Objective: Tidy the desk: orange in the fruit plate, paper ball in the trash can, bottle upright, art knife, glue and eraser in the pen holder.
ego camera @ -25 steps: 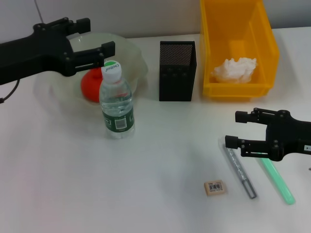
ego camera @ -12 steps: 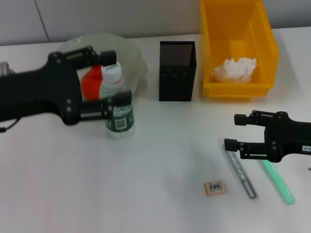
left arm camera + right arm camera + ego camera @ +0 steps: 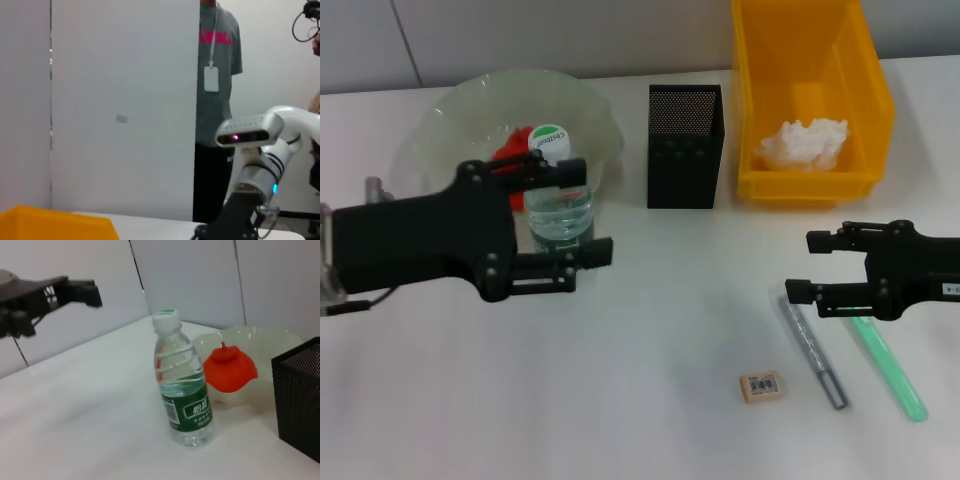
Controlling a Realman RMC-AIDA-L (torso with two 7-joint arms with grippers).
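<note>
Bottle (image 3: 558, 200) stands upright beside the plate (image 3: 450, 110), so the left gripper (image 3: 575, 215) hangs released nearby, while the right gripper (image 3: 803, 267), also released, hovers over the knife (image 3: 814, 350).

The white table (image 3: 650, 300) carries fruit plate (image 3: 450, 110), bottle (image 3: 558, 200), pen holder (image 3: 686, 146), trash can (image 3: 810, 185), eraser (image 3: 761, 386).

A smooth white tabletop (image 3: 650, 300) is backed by pale grey wall panels (image 3: 120, 100), divided by thin vertical seams.
</note>
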